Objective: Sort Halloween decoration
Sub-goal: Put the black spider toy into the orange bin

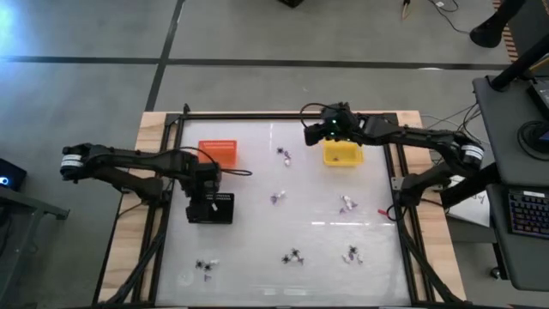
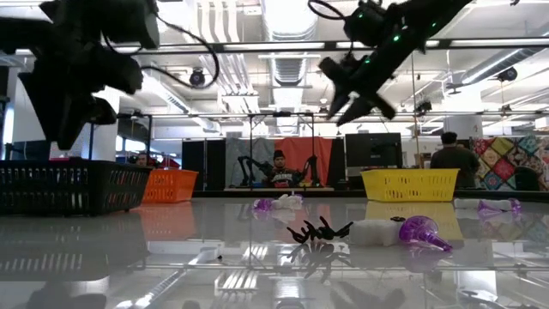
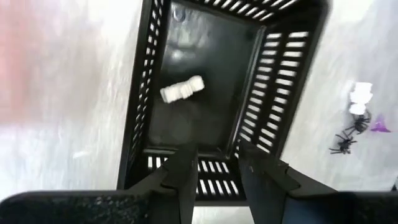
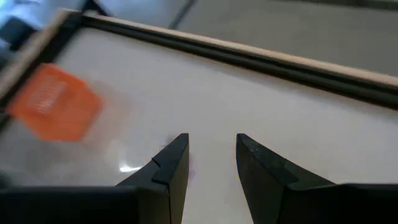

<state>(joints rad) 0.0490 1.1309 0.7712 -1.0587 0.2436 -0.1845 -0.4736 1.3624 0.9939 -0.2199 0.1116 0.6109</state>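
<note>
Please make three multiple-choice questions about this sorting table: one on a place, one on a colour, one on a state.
1. Where is the left gripper?
A. over the black tray
B. over the yellow tray
C. off the table

2. What colour is the trinket in the black tray?
A. purple
B. white
C. brown

3. How are the right gripper fingers?
A. shut on a spider
B. shut, empty
C. open, empty

Answers: 1 A, the left wrist view looks down into that tray; 2 B, it shows pale on the dark floor; 3 C, a bare gap shows between its fingers.
</note>
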